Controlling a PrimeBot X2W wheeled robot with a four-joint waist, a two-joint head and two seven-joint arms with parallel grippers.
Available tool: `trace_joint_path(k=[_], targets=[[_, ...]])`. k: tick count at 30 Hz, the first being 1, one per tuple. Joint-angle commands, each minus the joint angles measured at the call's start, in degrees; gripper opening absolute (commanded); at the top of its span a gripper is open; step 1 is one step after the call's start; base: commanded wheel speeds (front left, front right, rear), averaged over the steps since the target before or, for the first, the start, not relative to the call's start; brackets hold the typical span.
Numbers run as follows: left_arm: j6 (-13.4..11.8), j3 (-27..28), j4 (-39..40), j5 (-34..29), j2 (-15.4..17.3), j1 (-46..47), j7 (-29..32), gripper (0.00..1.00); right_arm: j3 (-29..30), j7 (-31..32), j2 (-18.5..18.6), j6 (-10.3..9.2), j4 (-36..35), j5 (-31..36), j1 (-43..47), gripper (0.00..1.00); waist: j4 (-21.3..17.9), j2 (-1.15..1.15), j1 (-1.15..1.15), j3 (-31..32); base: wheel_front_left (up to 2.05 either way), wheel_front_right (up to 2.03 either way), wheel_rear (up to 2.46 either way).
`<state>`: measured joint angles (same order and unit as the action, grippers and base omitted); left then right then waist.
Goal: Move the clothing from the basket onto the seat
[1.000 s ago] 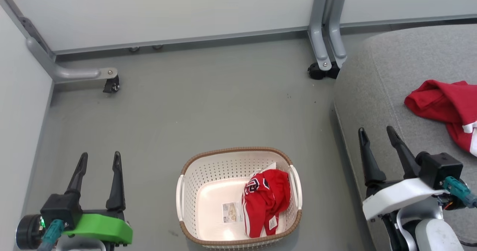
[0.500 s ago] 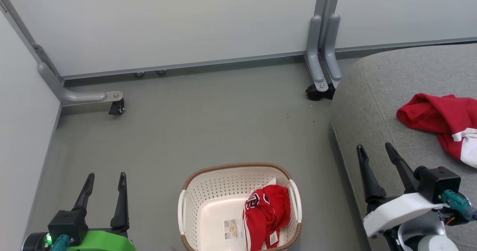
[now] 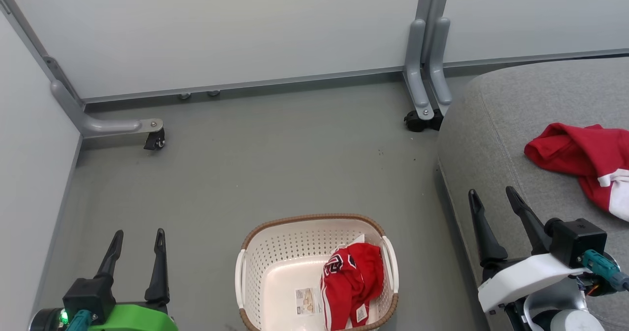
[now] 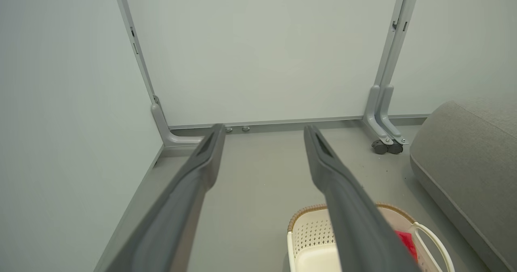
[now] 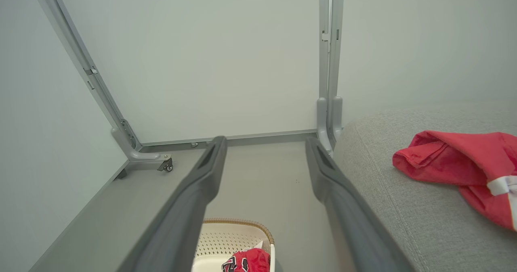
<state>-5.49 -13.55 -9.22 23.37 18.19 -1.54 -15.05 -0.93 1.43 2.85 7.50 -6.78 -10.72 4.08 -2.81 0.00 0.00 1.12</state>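
The seat bears one red garment, lying lengthwise left to right. On the floor, the basket holds the jersey, bunched along its right wall, long axis far-to-near. The left gripper and right gripper are spread wide and empty.

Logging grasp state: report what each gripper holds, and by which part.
Nothing is held. The left gripper and right gripper are open and empty; the jersey lies in the basket.

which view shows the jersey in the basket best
The head view: it looks down on the jersey crumpled in the basket, with its lettering and tag visible. The left wrist view catches a red sliver; the right wrist view cuts it off at the bottom edge.
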Motion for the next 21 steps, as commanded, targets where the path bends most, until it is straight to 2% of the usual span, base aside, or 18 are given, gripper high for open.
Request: trace_joint_path(k=[1,12,16,21], targets=[[0.29,0.24,-0.13,-0.82,-0.19,-0.35,-0.16,1.0,-0.08,0.12,0.07,-0.02,-0.2,0.17,0.44,1.0,0.07,0.0,0.0,-0.01,0.0,0.0,0.0],[1.04,0.16,-0.25,-1.8,-0.96,1.65,-0.17,1.0,0.3,0.69,0.07,-0.02,-0.97,1.03,-0.24,1.0,0.58,0.0,0.0,-1.08,0.0,0.0,0.0],[1.97,-1.69,-1.19,-3.7,-1.56,5.12,-0.16,1.0,0.63,0.86,0.06,-0.02,-2.52,1.81,-2.26,1.0,0.65,0.0,0.0,-4.56,0.0,0.0,0.0],[3.41,-5.68,-4.77,-6.27,-3.76,13.24,0.22,1.0,1.17,1.08,0.06,-0.02,-5.21,2.85,-6.93,1.0,0.15,0.0,0.0,-11.97,0.0,0.0,0.0]])
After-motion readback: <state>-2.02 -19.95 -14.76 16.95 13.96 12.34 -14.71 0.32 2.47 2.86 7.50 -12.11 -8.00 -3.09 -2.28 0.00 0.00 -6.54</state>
